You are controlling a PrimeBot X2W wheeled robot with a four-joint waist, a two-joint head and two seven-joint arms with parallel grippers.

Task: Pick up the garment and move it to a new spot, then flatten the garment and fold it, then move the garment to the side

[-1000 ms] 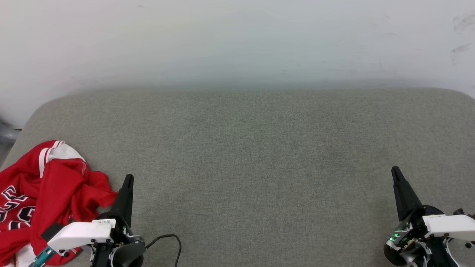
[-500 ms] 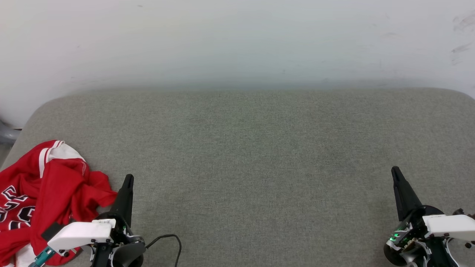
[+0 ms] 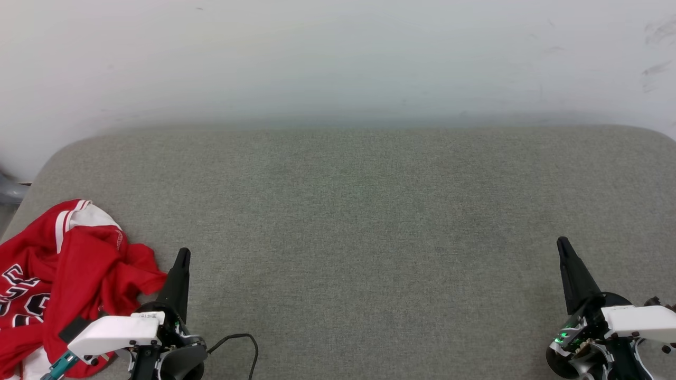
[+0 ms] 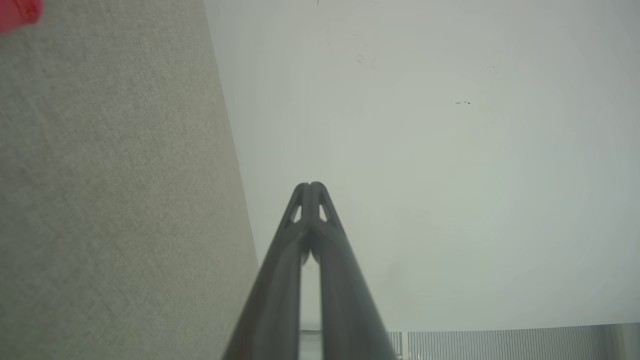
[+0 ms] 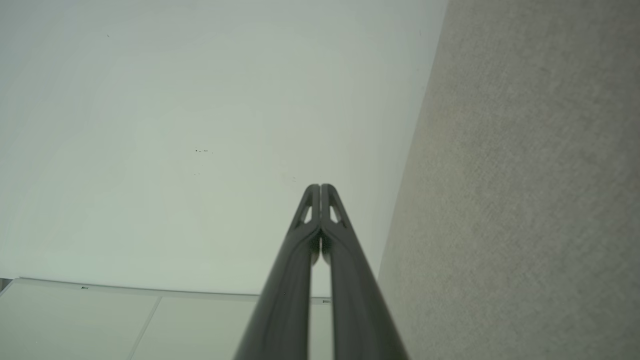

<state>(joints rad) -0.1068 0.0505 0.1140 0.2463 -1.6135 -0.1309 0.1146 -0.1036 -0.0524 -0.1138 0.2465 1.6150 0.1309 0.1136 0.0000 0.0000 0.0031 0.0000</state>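
Observation:
The garment (image 3: 68, 274), a red jersey with white trim and black lettering, lies crumpled at the near left corner of the grey padded surface (image 3: 359, 221). A small red corner of the garment (image 4: 17, 12) shows at the top left of the left wrist view. My left gripper (image 3: 182, 256) is shut and empty, just right of the heap, its arm partly over the cloth. In the left wrist view the left gripper (image 4: 310, 186) has its tips pressed together. My right gripper (image 3: 561, 243) is shut and empty at the near right, far from the garment; its tips (image 5: 320, 187) meet too.
A pale wall (image 3: 338, 58) rises behind the padded surface. A black cable (image 3: 237, 340) loops beside the left wrist. A grey pipe-like thing (image 3: 8, 190) sits past the surface's left edge.

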